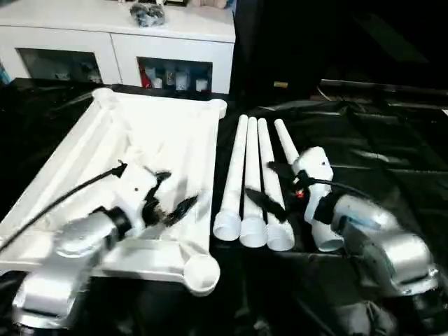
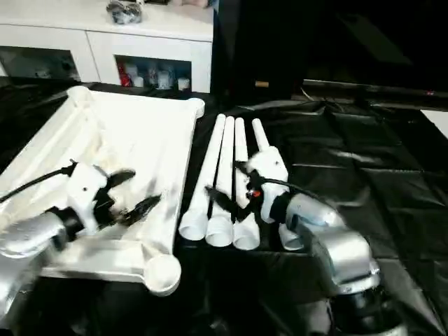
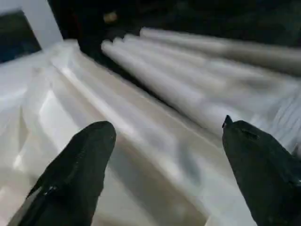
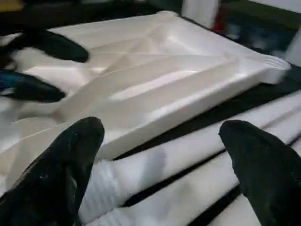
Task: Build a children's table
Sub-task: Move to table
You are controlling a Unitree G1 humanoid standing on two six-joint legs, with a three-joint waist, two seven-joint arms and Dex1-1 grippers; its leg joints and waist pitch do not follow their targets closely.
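Assembly looks barely begun: the tabletop (image 1: 140,161) lies ribbed side up at 9 o'clock, all four legs (image 1: 253,183) loose just beside it at 3 o'clock, no socket filled, and the left hand (image 1: 171,199) and right hand (image 1: 269,185) both spread, empty.

four legs (image 1: 255,185) lie packed side by side, tabletop (image 1: 84,164) close on their left, bare black sheet (image 1: 392,161) right.

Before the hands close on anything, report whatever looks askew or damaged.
Nothing stands out. The tabletop lies ribbed side up on the black sheet, and the four legs lie side by side next to it, apart from it, with no visible damage.
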